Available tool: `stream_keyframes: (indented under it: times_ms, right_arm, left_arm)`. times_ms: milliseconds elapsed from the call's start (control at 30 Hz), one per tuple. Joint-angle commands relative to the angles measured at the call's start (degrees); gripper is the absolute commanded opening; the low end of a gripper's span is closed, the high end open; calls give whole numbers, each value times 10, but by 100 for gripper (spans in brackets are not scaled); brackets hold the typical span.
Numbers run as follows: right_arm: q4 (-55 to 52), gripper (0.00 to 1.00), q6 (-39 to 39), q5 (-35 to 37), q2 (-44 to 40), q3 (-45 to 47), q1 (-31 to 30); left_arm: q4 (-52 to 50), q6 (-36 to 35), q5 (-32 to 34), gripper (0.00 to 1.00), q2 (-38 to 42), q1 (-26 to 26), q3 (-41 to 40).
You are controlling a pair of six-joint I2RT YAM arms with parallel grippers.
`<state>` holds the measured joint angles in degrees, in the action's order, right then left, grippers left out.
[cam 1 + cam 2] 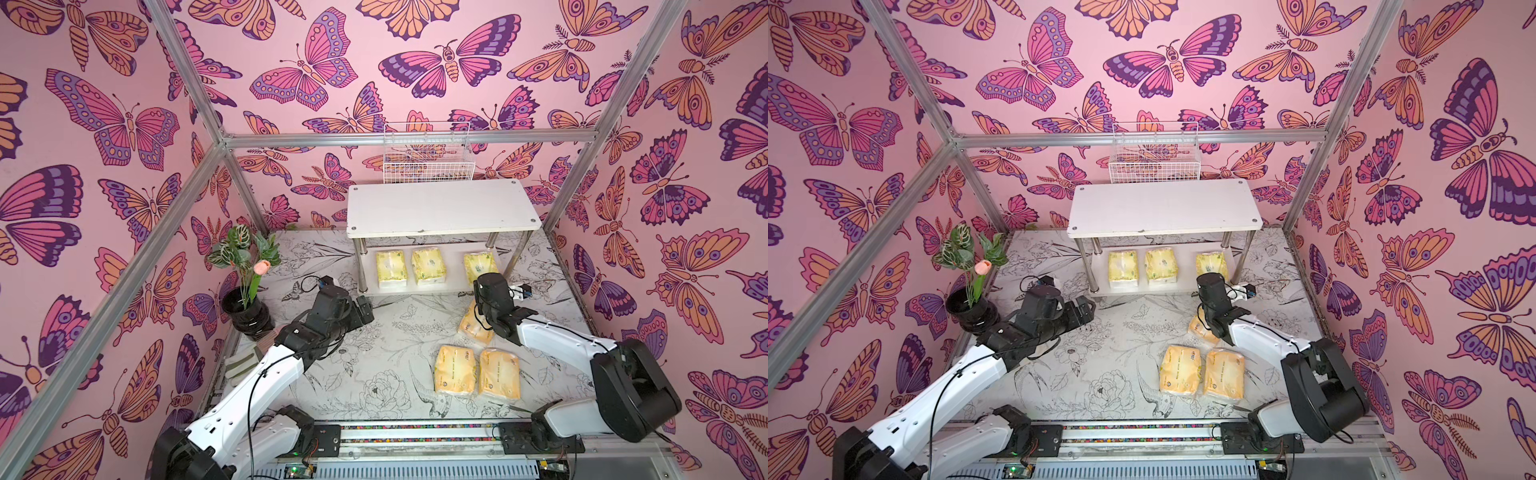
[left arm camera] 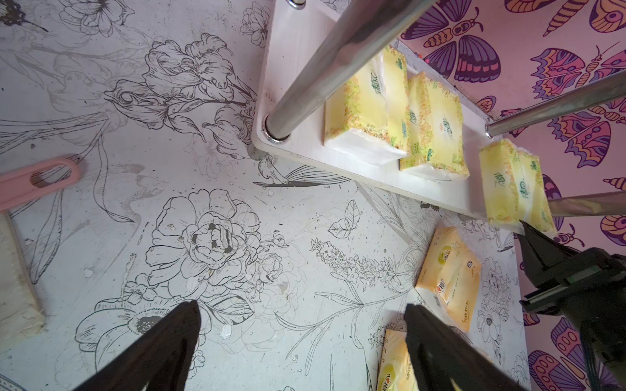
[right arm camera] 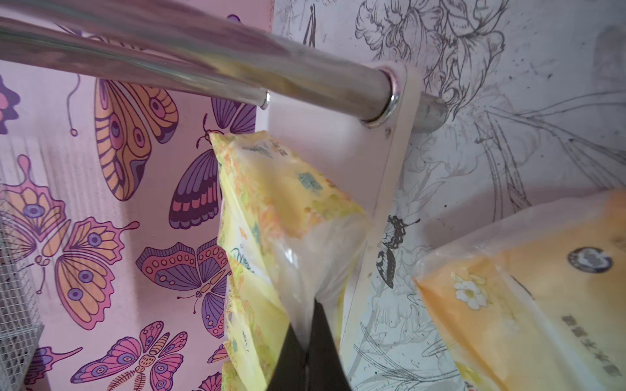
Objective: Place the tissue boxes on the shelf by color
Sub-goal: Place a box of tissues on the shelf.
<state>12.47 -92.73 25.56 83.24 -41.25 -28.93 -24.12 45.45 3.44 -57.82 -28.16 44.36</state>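
Left arm (image 1: 266,370) forward, jaws apart; right arm (image 1: 561,336) forward, jaws pinched together.

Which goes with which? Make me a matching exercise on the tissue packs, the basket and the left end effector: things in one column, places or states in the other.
Things
1. orange packs
2. pale yellow pack nearest the right arm
3. left end effector
4. wire basket

Places or states
A. hanging at the back, above the shelf
B. pinched by the shut right end effector
C. open, holding nothing
D. lying on the tabletop

Pairs: 1-D, 2-B, 3-C, 4-A.
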Motion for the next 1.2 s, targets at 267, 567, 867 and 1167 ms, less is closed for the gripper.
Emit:
stream_keyframes:
  times_ms: [267, 567, 867, 1167]
  right_arm:
    - [73, 0, 16, -50, 86, -53, 11]
    - [84, 0, 9, -46, 120, -69, 15]
    - [84, 0, -2, -47, 140, -76, 17]
    - [70, 36, 14, -53, 128, -77, 19]
  left_arm:
    - [-10, -5, 5, 100, 9, -1, -13]
    - [-10, -8, 6, 100, 17, -1, -16]
    - [-10, -9, 7, 100, 23, -2, -19]
    - [-10, -9, 5, 100, 23, -1, -18]
